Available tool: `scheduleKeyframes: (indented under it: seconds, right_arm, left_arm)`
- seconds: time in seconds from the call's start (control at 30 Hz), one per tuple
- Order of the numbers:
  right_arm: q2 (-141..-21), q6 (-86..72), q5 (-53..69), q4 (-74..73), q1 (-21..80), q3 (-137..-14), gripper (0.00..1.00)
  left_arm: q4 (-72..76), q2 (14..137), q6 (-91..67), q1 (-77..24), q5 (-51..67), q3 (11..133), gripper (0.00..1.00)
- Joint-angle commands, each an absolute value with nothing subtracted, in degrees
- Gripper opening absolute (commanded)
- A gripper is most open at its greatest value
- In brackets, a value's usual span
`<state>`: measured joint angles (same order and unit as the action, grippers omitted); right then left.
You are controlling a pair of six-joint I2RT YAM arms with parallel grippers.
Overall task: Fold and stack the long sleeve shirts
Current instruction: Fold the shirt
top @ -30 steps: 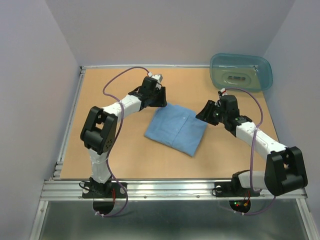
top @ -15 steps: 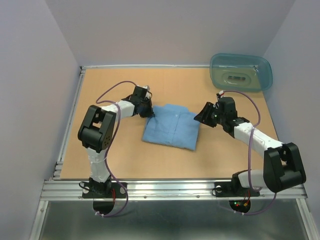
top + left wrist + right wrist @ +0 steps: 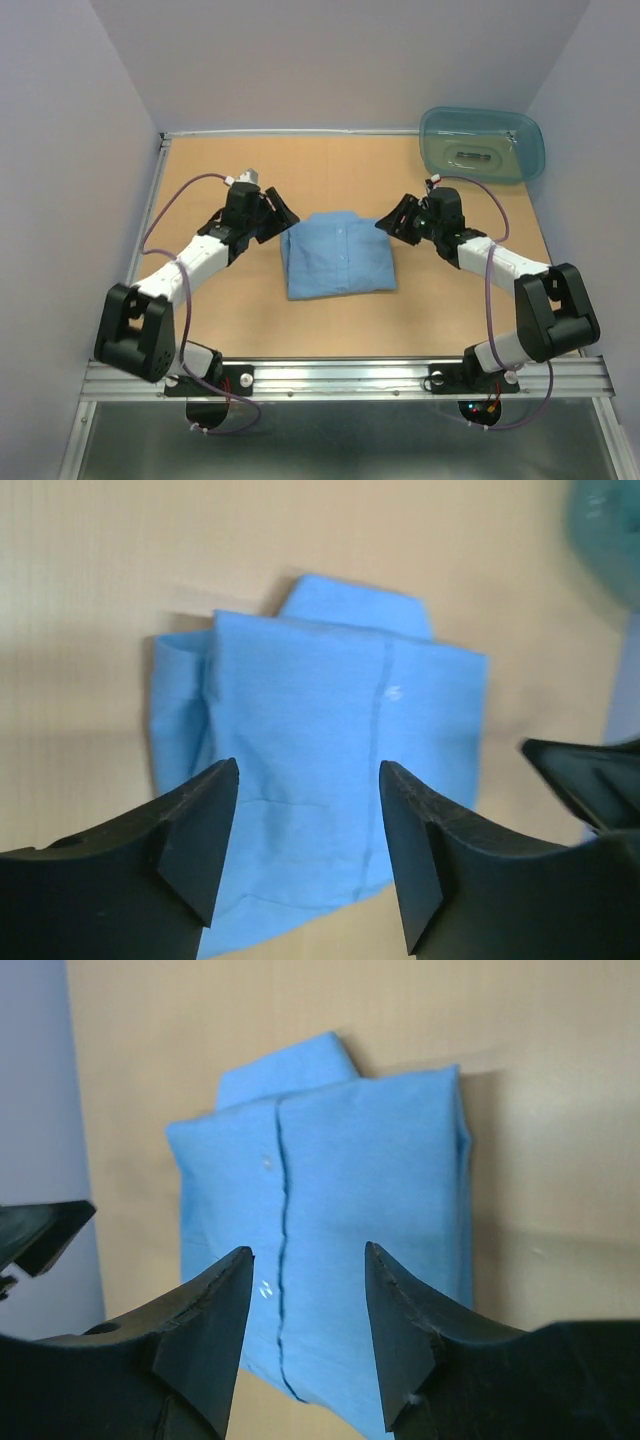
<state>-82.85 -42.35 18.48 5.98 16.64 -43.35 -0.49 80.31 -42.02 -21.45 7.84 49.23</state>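
One light blue long sleeve shirt lies folded into a squarish packet on the table's middle, collar toward the back, button placket up. It also shows in the left wrist view and the right wrist view. My left gripper is open and empty just off the shirt's back left corner. My right gripper is open and empty just off its back right corner. Neither touches the cloth.
A translucent teal plastic tub stands at the back right corner, its edge blurred in the left wrist view. Grey walls close the table on three sides. A metal rail runs along the near edge.
The shirt has been turned from a slanted lie to square with the table and shifted slightly left. The left gripper has pulled back from it, the left arm swinging outward to the left.
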Motion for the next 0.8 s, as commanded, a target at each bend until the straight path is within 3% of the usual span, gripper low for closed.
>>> scheduleKeyframes:
  seconds: [0.0,0.2,0.33,0.77]
  right_arm:
    - [-85.2,-49.5,20.5,20.1,17.9,-45.3,0.56]
    - [-89.6,-51.2,21.4,24.3,17.9,-47.6,0.57]
    - [-91.8,-45.5,22.6,19.6,18.0,-51.1,0.58]
    - [-96.3,-31.4,12.2,6.9,31.1,-62.0,0.57]
  left_arm:
    - [5.7,71.0,-45.4,-22.6,8.1,48.6,0.71]
    - [4.8,79.2,-43.5,-23.8,10.1,54.4,0.71]
    - [3.6,79.3,-41.1,-22.4,5.0,50.1,0.74]
    - [6.4,90.3,-36.7,-19.2,11.0,49.6,0.61]
